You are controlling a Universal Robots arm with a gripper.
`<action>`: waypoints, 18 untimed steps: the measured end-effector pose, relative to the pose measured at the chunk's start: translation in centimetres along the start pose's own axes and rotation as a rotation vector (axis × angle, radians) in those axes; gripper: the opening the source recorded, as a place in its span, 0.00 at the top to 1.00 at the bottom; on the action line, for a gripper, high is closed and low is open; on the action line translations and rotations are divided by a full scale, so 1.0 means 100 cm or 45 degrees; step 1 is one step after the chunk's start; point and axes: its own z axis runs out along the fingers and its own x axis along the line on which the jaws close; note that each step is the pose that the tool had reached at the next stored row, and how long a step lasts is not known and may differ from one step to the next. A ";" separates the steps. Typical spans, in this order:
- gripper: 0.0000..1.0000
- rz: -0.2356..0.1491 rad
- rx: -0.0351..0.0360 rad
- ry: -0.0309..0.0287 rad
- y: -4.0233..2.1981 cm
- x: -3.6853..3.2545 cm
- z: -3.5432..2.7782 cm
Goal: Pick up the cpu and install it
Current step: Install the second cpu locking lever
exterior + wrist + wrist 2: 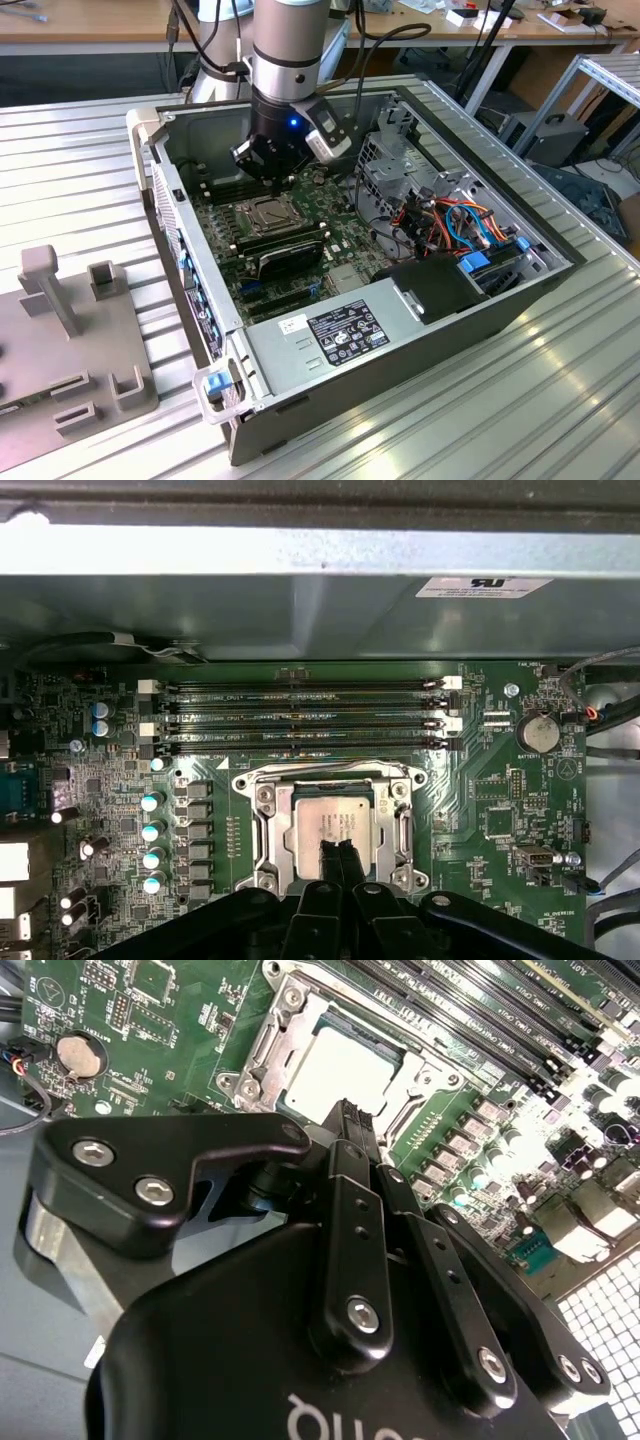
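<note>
The cpu (335, 818) is a dull silver-grey square lying flat inside the socket's metal frame (262, 830) on the green motherboard. In the second wrist view the cpu (335, 1065) lies just beyond the black fingertips (348, 1125). My gripper (340, 855) hangs directly over the chip's near edge, its two fingers pressed together with nothing between them. From outside, the gripper (268, 172) sits low inside the open computer case, right above the cpu (268, 212).
Memory slots (300, 715) run beside the socket. A black oblong card (290, 262), the power supply (340, 330) and a drive cage with cables (410, 180) crowd the case. The case wall (175, 230) rises at the exterior view's left, and a grey fixture (60, 340) stands outside it.
</note>
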 end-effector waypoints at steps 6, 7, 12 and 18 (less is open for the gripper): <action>0.89 0.000 0.0000 0.0052 0.0000 0.0000 0.0000; 0.89 0.000 0.0000 0.0060 0.0000 0.0000 0.0000; 0.89 0.000 0.0002 0.0106 0.0000 0.0000 0.0000; 0.89 0.000 0.0004 0.0157 0.0000 0.0000 0.0000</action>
